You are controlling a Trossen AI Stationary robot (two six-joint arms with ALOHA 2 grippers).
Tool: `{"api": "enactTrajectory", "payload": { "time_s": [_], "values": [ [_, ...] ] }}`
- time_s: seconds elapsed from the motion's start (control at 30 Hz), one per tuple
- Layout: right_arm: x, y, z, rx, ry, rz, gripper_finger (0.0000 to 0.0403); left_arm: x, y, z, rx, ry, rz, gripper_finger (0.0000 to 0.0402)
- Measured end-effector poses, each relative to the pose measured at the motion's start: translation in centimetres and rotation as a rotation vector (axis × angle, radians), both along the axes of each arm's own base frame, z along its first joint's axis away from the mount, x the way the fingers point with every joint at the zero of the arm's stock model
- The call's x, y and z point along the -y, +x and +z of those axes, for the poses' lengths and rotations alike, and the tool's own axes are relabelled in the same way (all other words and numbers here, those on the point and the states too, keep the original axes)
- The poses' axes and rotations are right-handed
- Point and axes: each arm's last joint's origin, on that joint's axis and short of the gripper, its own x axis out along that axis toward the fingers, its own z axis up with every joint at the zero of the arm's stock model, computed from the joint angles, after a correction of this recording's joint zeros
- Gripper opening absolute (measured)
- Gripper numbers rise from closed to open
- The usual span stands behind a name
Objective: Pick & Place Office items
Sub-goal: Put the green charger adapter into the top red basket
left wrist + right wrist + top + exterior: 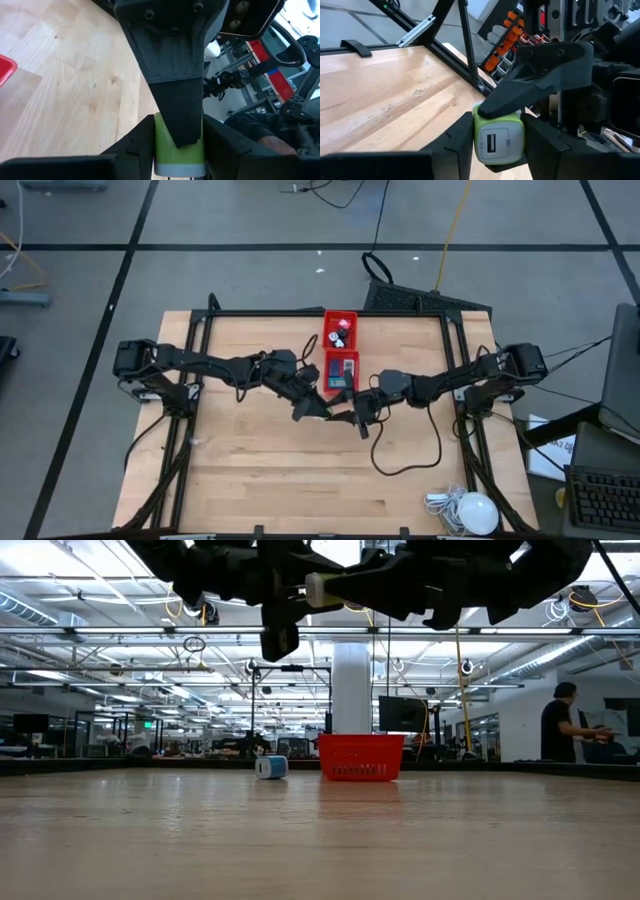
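Note:
A small green-and-white office item [328, 409] with a socket on its white face [496, 143] hangs in the air between both grippers, above the middle of the table and just near of the red tray [340, 351]. My left gripper [312, 410] comes from the left and my right gripper [353, 418] from the right. Both are shut on the item. The tray's far compartment holds red, black and white pieces [340, 331], and its near one holds blue pieces [343, 370]. A blue-and-white piece [270, 767] lies on the table left of the tray. My left gripper [178, 125] pinches the green item's body [164, 142] between its two fingers, one on each side. The item is lifted clear of the table, and the right gripper's finger [175, 90] lies over its top. My right gripper [498, 125] pinches the same item between its two fingers, across its green-and-white body [497, 145], with the socket face toward the wrist camera. The item is off the table. The left gripper's finger [540, 87] rests over its green top.
A white round lamp [477, 511] with its cord lies at the near right corner. A black cable [400, 455] loops over the table below the right arm. Bare wood spreads across the near half. A person [560, 730] stands in the room beyond.

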Motion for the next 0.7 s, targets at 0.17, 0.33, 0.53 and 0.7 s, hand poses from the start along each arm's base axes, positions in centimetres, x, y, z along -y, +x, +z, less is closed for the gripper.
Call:
{"api": "enactTrajectory", "payload": {
  "time_s": [0.17, 0.33, 0.53, 0.7],
  "values": [
    [0.0, -0.1, -0.2, -0.03, 0.017, 0.004, 0.0125, -1.0, 0.1, 0.7, 0.095, 0.071, 0.032, 0.02],
    [0.6, -0.1, -0.6, -0.083, 0.045, -0.02, 0.0125, -3.6, -1.0, 2.6, 0.257, 0.146, -0.089, 0.026],
    [3.5, -0.6, -0.7, -0.191, 0.162, -0.138, 0.0125, -6.7, -3.8, 5.2, 0.361, 0.263, -0.11, 0.0301],
    [7.1, -1.7, -0.2, -0.247, 0.329, -0.322, 0.0125, -7.7, -4.2, 4.9, 0.338, 0.359, -0.051, 0.032]
  ]
}}
